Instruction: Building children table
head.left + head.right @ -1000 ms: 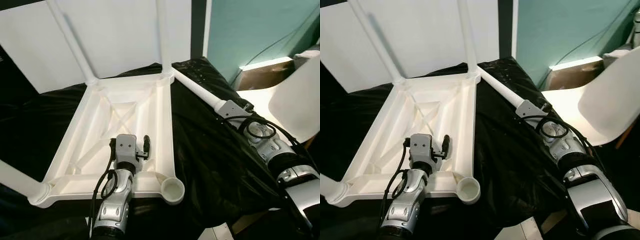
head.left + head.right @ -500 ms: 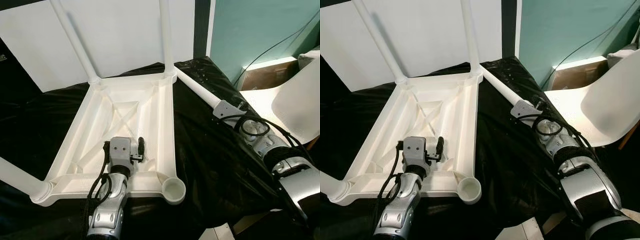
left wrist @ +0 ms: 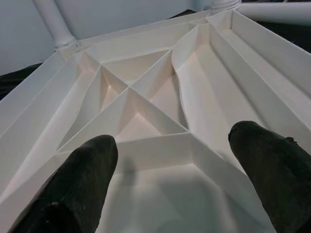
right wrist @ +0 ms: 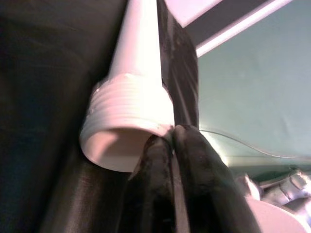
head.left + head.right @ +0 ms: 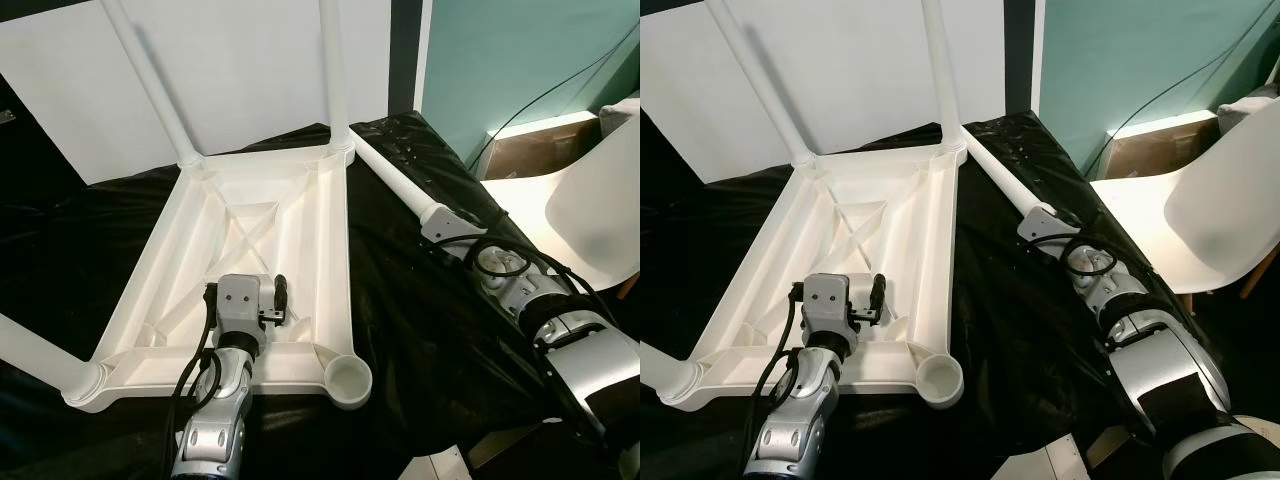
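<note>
The upturned white plastic tabletop (image 5: 250,270) lies on the black-draped surface (image 5: 420,330). Over its ribs, the left tool (image 3: 170,160) gapes empty. Beside it, the right tool (image 4: 170,141), pinched closed, touches the loose white threaded leg (image 4: 131,107): light, stiff, slippery, best gripped mid-shaft.

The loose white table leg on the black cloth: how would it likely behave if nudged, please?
The loose table leg is a round tube, so it would probably roll on the black cloth. It looks like stiff, hollow plastic, likely light. Its threaded end seems smooth-rimmed, perhaps slippery at the right end effector.
</note>
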